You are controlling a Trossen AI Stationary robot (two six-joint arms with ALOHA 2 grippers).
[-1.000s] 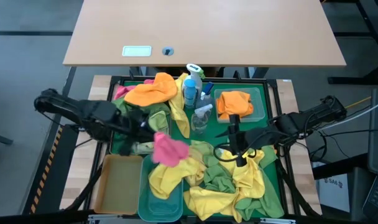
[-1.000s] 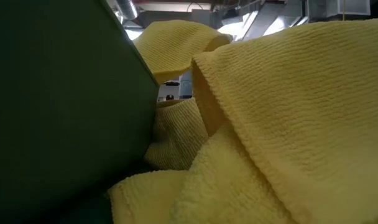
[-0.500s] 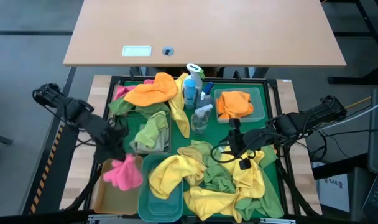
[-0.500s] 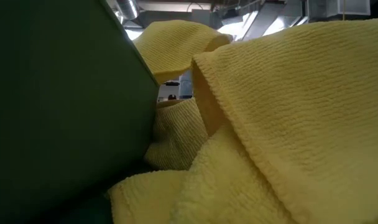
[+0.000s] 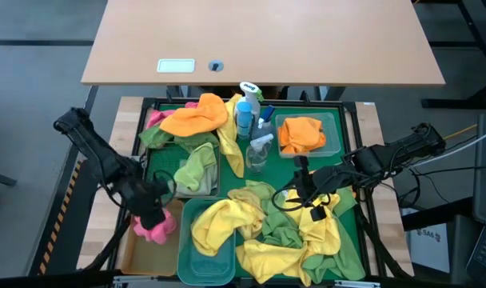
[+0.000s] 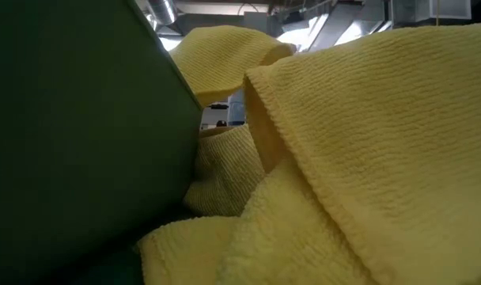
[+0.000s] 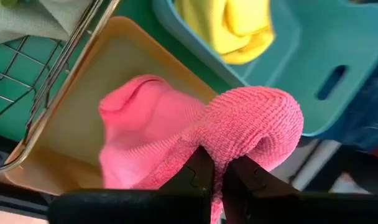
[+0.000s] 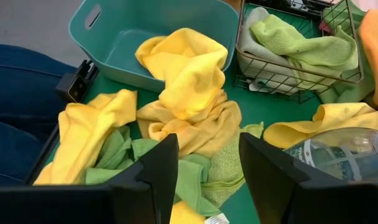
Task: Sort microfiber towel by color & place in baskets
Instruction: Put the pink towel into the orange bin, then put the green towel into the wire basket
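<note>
The left gripper (image 7: pixel 217 177) is hanging over the amber-tan basket (image 5: pixel 139 240), at the near left corner of the green tray (image 5: pixel 351 216), and its jaws are pressed together, pinching a pink towel (image 7: pixel 195 134). The lower part of this towel is already lying inside the amber-tan basket, as the left wrist view is showing. Just beside this basket the teal basket (image 5: pixel 197 260) is standing, and a yellow towel (image 5: pixel 215 220) is hanging over its rim, partly inside and partly on the tray. Behind these two, the wire-mesh basket (image 5: pixel 197 170) is holding a light green towel (image 8: pixel 295 40). The clear basket (image 5: pixel 332 136) is sitting at the far right of the tray with an orange towel (image 5: pixel 301 134) inside. The right gripper (image 8: pixel 207 168) is hovering over the heap of yellow and green towels (image 5: pixel 295 232) in the near right part of the tray, and its jaws are spread, holding nothing. Another orange towel (image 5: pixel 197 118) is lying at the far left of the tray, next to the spray bottles (image 5: pixel 249 120). In the low view, yellow cloth is covering much of the middle and right.
</note>
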